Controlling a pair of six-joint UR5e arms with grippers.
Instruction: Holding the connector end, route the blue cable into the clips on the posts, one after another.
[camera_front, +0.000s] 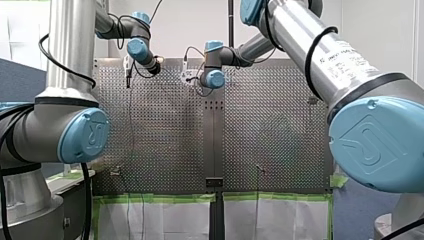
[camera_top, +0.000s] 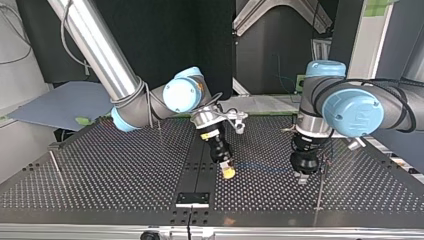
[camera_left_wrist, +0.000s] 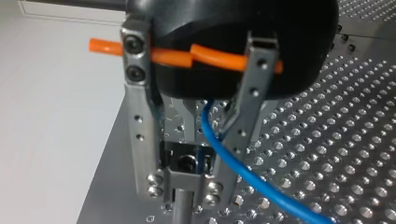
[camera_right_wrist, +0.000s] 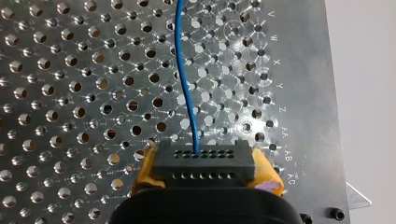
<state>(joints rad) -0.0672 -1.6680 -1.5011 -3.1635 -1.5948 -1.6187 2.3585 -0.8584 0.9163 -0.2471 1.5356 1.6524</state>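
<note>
The blue cable (camera_left_wrist: 243, 175) passes between my left gripper's (camera_left_wrist: 183, 186) metal fingers (camera_left_wrist: 142, 140), which stand apart on either side of a black clip (camera_left_wrist: 187, 161) on top of a post (camera_left_wrist: 182, 210); nothing is pinched. In the top view the cable (camera_top: 265, 168) runs low over the table from my left gripper (camera_top: 302, 177) at the right to my right gripper (camera_top: 227, 171) near the middle. My right gripper (camera_right_wrist: 205, 175) is shut on the black connector (camera_right_wrist: 203, 161) with its yellow pads (camera_right_wrist: 268, 176), and the cable (camera_right_wrist: 184, 74) leads straight ahead out of the connector.
The perforated table (camera_top: 125, 170) has thin posts at the top view's left (camera_top: 55, 167) and beside my left gripper (camera_top: 320, 192). A black bracket (camera_top: 192, 199) sits on the centre strip near the front edge. An orange tube (camera_left_wrist: 215, 56) crosses my left gripper's body.
</note>
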